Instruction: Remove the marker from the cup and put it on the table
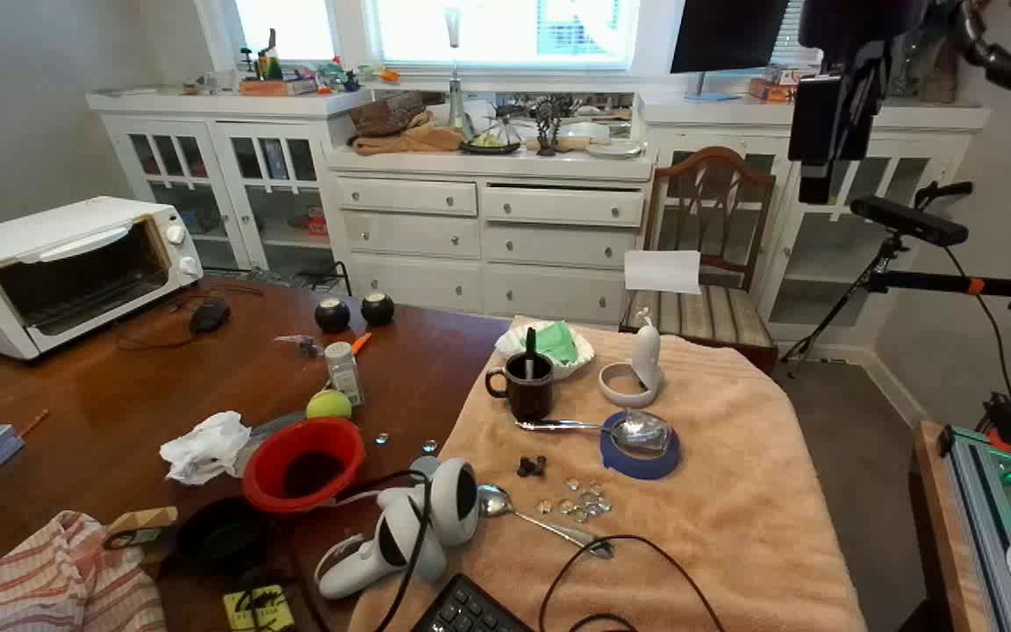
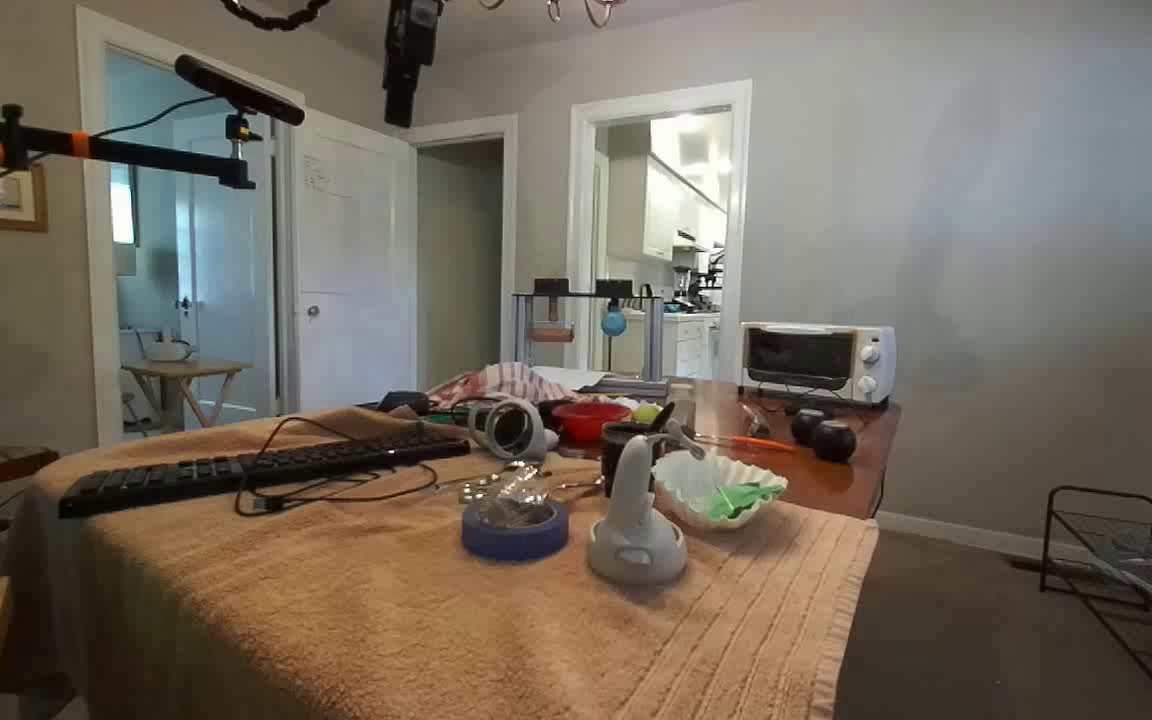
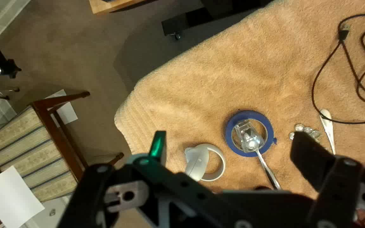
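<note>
The marker [image 1: 530, 341] stands upright in the dark cup [image 1: 532, 395], its upper part above the rim. The cup sits on the peach-tan cloth [image 1: 716, 518] that covers part of the brown table [image 1: 242, 377]. In an exterior view the cup [image 2: 616, 462] is partly hidden behind a white controller, with the dark marker [image 2: 665, 415] leaning out of it. My gripper [image 1: 814, 189] hangs high above and beyond the cloth's edge, far from the cup; it also shows high up in an exterior view [image 2: 399, 108]. In the wrist view my gripper [image 3: 230, 146] is open, fingers wide apart and empty; its body hides nearly all of the cup.
Near the cup are a spoon on blue tape [image 1: 641, 463], a white controller [image 1: 644, 355] and a fluted white bowl [image 1: 589, 355] with green cloth. A red bowl [image 1: 343, 439], white bottle [image 1: 343, 369], keyboard [image 2: 266, 470] and toaster oven [image 1: 75, 263] also stand around.
</note>
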